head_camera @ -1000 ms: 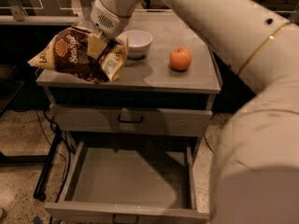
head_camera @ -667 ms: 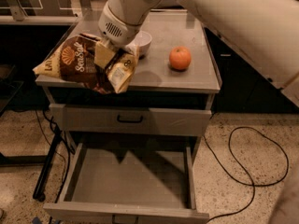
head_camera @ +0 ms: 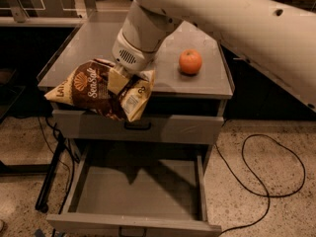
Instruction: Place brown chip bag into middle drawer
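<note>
My gripper point(head_camera: 117, 81) is shut on the brown chip bag point(head_camera: 96, 89), a glossy brown bag with cream-yellow ends and a sun logo. The bag hangs in the air past the front edge of the cabinet top, in front of the upper drawer front. The middle drawer point(head_camera: 138, 194) is pulled out open below it, with a flat grey floor and nothing inside. The bag is above the drawer's rear left part, well clear of the floor.
An orange point(head_camera: 190, 61) sits on the grey cabinet top point(head_camera: 98, 43) at the right. The upper drawer front point(head_camera: 168, 127) with its dark handle is closed. A black cable point(head_camera: 269, 181) loops on the speckled floor to the right. My arm covers the top's middle.
My gripper has carried the chip bag forward off the cabinet top and lower, now over the open drawer. The white bowl seen earlier is now hidden behind my arm.
</note>
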You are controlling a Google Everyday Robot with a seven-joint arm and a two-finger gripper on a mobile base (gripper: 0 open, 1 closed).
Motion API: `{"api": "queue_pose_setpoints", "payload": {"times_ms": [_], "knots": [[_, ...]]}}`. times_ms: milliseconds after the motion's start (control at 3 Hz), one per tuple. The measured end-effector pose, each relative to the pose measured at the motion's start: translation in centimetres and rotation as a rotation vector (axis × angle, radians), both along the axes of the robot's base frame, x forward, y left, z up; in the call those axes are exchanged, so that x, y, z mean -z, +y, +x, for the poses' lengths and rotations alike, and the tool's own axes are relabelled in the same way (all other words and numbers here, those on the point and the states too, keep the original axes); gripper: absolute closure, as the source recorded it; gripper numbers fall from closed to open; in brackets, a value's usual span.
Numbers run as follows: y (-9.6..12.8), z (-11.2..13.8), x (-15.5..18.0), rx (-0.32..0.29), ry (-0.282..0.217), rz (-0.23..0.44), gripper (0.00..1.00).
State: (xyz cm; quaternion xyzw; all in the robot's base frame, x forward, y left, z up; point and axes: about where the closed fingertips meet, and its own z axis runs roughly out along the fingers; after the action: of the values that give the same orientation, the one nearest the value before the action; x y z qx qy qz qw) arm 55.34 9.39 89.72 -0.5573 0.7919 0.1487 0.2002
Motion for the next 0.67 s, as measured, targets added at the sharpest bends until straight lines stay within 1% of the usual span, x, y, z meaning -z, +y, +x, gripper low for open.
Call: {"api": "queue_pose_setpoints", "payload": {"times_ms": [333, 667], "knots": [[-0.1, -1.8, 1.1, -0.007, 0.041, 0.003, 1.0], [-0.2, -5.3, 3.3, 0.015, 0.118, 0.029, 1.0]]}}
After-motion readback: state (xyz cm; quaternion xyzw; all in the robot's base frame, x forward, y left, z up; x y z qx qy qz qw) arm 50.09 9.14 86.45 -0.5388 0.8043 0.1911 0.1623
